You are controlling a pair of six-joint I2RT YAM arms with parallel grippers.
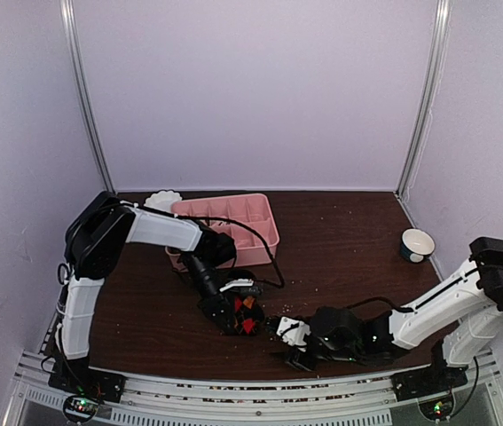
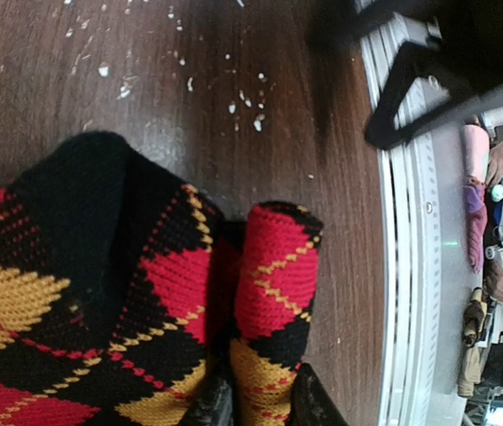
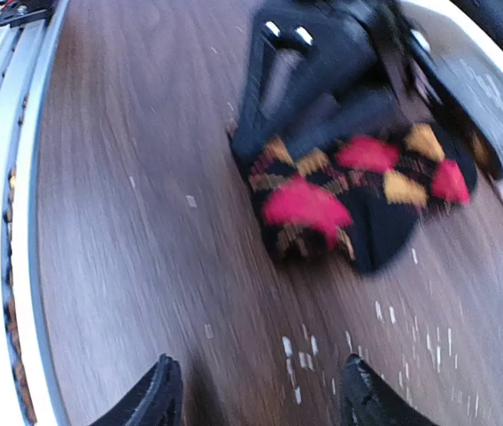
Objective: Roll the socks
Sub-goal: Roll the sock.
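A black sock with red, orange and yellow argyle diamonds (image 1: pixel 247 318) lies bunched on the dark wooden table near the front middle. My left gripper (image 2: pixel 255 404) is shut on a rolled fold of that sock (image 2: pixel 273 293), its two dark fingertips pinching the fabric from both sides. In the right wrist view the same sock (image 3: pixel 357 191) lies ahead with the left gripper's dark body above it. My right gripper (image 3: pixel 260 395) stands open and empty over bare table, a short way right of the sock. No cream-white sock is in view.
A pink compartment tray (image 1: pixel 233 222) stands behind the left arm, a white scalloped dish (image 1: pixel 164 201) beside it. A small white bowl (image 1: pixel 417 243) sits at the far right. White crumbs (image 2: pixel 242 102) dot the wood. The table's metal front rail (image 2: pixel 411 266) runs close by.
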